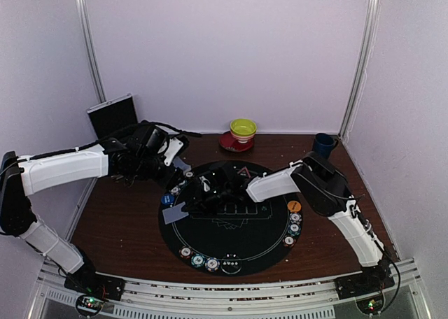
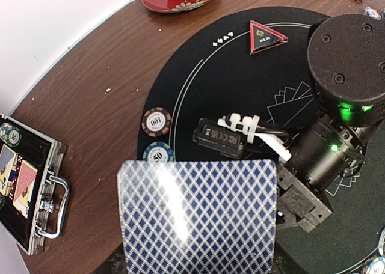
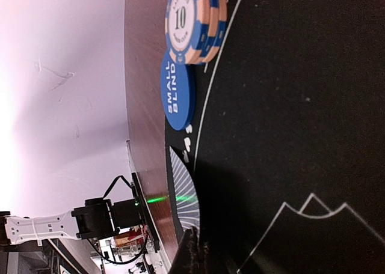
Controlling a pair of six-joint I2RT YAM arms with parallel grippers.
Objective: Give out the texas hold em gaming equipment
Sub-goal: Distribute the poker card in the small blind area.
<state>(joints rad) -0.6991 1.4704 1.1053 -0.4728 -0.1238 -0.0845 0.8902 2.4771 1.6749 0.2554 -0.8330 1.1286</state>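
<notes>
My left gripper (image 1: 176,159) hovers over the back left rim of the black round mat (image 1: 231,245), shut on a stack of blue-diamond-backed playing cards (image 2: 198,217) that hides its fingers. My right gripper (image 3: 201,253) reaches across the mat to its left edge, low and shut, pinching the near end of a single card (image 3: 185,193) that lies over the rim (image 1: 173,212). A blue "small blind" disc (image 3: 177,88) and a stack of blue-and-peach chips (image 3: 191,21) lie just beyond it. An orange disc (image 1: 294,206) sits at the mat's right. Chips marked 100 (image 2: 156,121) and 50 (image 2: 158,152) lie under the left gripper.
More chips line the mat's front rim (image 1: 199,260) and right rim (image 1: 294,228). A red triangle marker (image 1: 245,173) lies at the back. An open metal case (image 2: 30,190) stands at the far left. The yellow-green bowl (image 1: 243,129) and a blue mug (image 1: 323,145) stand by the back wall.
</notes>
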